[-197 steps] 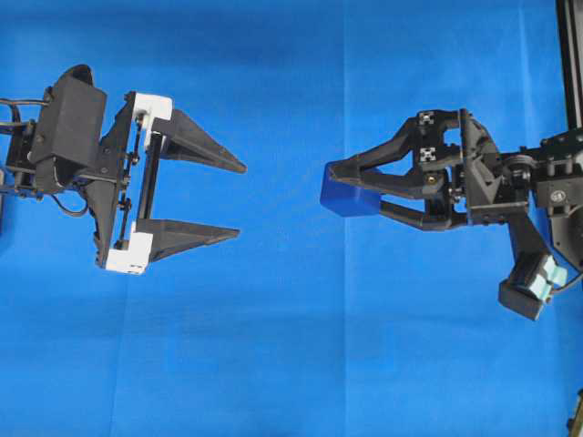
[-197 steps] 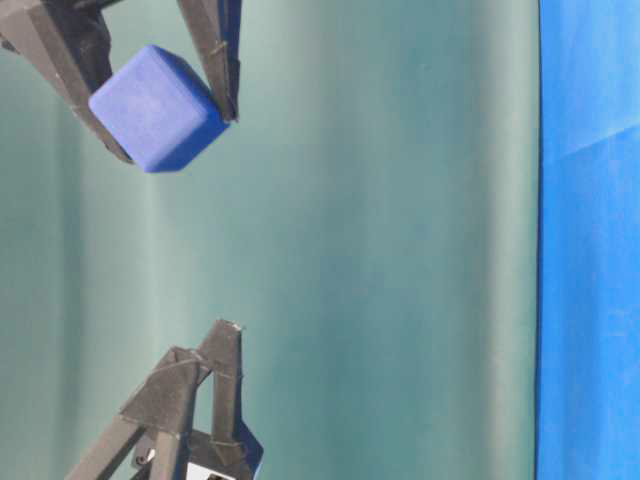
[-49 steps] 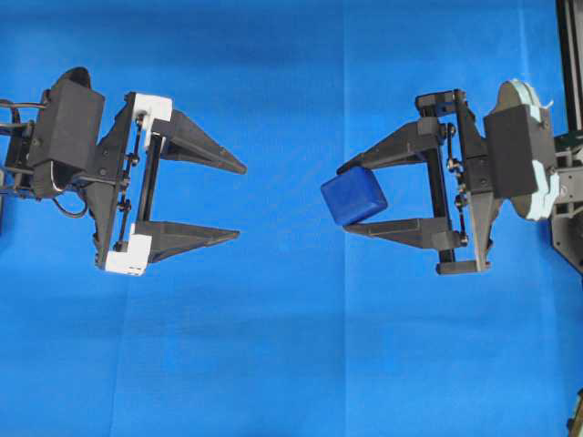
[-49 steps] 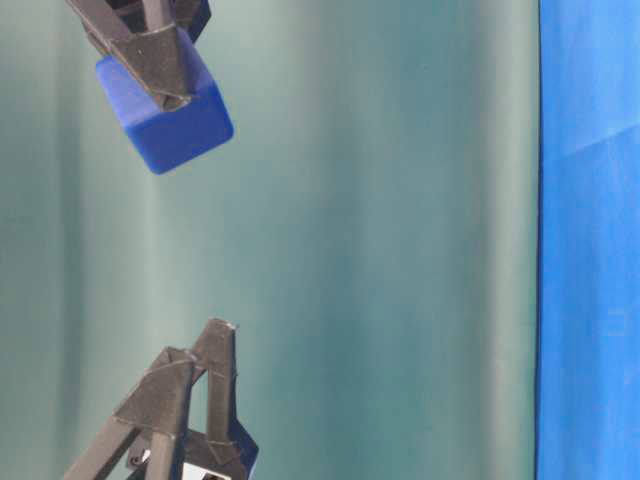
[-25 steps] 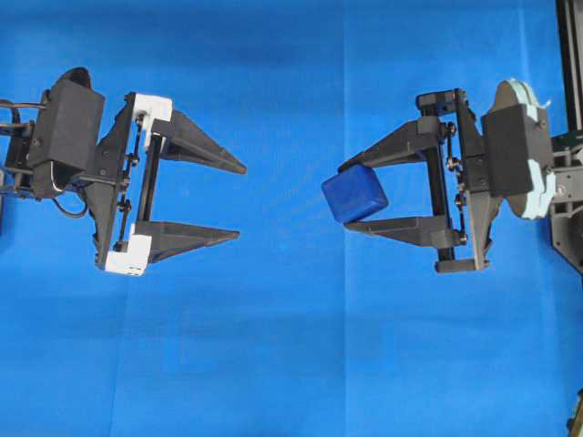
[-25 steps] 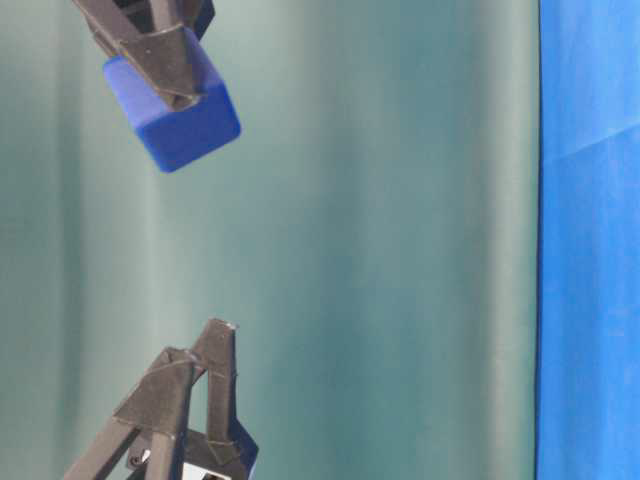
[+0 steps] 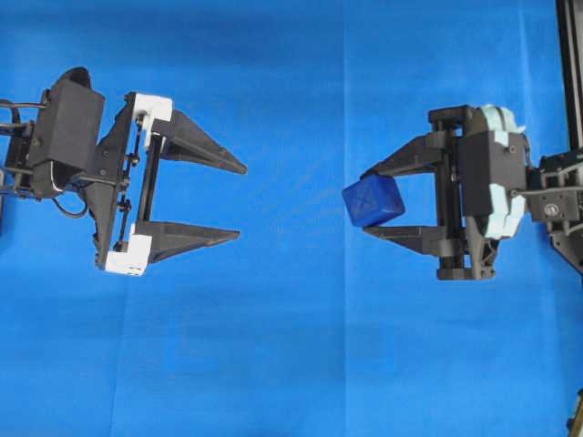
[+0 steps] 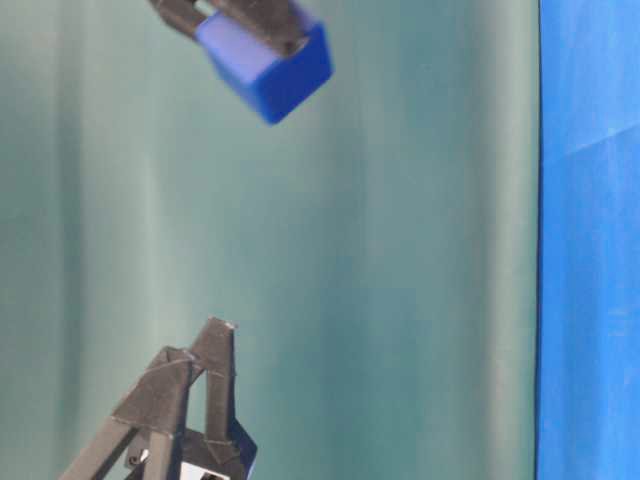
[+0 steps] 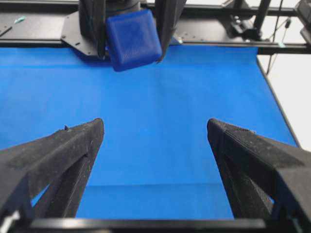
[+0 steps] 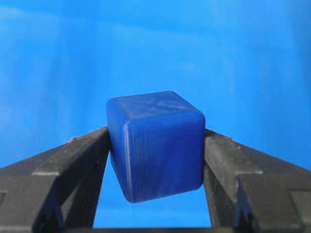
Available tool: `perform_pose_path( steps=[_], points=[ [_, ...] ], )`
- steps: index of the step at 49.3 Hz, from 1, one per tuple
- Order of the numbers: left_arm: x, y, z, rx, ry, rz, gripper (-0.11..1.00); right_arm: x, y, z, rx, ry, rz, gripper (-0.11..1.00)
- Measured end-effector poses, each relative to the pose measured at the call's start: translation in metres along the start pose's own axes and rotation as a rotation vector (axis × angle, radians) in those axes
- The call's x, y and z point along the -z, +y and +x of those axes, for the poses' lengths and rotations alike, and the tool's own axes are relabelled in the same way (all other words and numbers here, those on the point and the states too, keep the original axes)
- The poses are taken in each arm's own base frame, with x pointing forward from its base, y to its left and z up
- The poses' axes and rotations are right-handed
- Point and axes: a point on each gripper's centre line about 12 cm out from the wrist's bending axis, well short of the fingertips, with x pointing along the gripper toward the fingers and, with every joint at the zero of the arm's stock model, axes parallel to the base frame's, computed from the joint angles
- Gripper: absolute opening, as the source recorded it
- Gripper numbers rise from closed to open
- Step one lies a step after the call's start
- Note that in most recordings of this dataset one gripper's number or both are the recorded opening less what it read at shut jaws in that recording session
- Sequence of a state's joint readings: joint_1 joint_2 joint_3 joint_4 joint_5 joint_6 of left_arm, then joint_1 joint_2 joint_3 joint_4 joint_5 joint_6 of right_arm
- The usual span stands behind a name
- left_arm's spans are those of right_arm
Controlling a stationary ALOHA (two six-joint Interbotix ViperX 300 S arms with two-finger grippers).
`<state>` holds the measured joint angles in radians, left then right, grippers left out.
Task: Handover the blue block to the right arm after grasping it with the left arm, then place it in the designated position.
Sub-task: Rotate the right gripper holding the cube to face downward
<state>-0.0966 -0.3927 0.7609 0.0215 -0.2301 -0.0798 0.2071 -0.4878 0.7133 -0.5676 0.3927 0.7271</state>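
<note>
Blue cloth (image 7: pixel 291 364) fills the overhead exterior view, and over it 2 pincers face each other, well apart. The right arm's pincer (image 7: pixel 372 200), all black with a pale grey-green disc (image 7: pixel 499 196) behind it, is clenched on the blue block (image 7: pixel 373 201); the cube sits tilted at the very tips of its 2 fingers, 1 tip above it in the picture and 1 below. The left arm's pincer (image 7: pixel 241 201), with white corner brackets (image 7: pixel 150 107), is spread wide and holds nothing; the block lies beyond its fingertips, on the far side of bare cloth. In the table-level exterior view the block (image 8: pixel 268 62) hangs at the top, pinched between black fingers (image 8: pixel 270 18), against a dull green backdrop (image 8: pixel 380 260); the pointed fingers of the left arm's pincer (image 8: pixel 215 345) rise from the bottom edge, apart from the cube. In the left wrist-mounted view the 2 spread fingers (image 9: pixel 58 155) frame the cloth, and straight ahead between them, far off, the block (image 9: pixel 133 39) is gripped by the other pincer's fingers on both sides. In the right wrist-mounted view the block (image 10: pixel 155 145) fills the gap between the 2 fingers (image 10: pixel 73 160), both pressing its side faces, 1 corner edge turned towards the camera.
</note>
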Motion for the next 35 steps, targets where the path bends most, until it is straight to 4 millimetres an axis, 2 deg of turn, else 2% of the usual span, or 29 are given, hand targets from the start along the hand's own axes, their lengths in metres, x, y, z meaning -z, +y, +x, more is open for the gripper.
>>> perform_pose_path(
  steps=[9, 35],
  points=[
    [-0.0008, 0.0000, 0.0005, 0.000, -0.002, 0.000, 0.91, 0.0073, 0.0008, -0.0011, 0.026, 0.056, -0.003, 0.49],
    [-0.0031, -0.0002, 0.0005, 0.000, -0.008, 0.000, 0.91, 0.0076, 0.0006, -0.0011, 0.028, 0.058, -0.003, 0.49]
  ],
)
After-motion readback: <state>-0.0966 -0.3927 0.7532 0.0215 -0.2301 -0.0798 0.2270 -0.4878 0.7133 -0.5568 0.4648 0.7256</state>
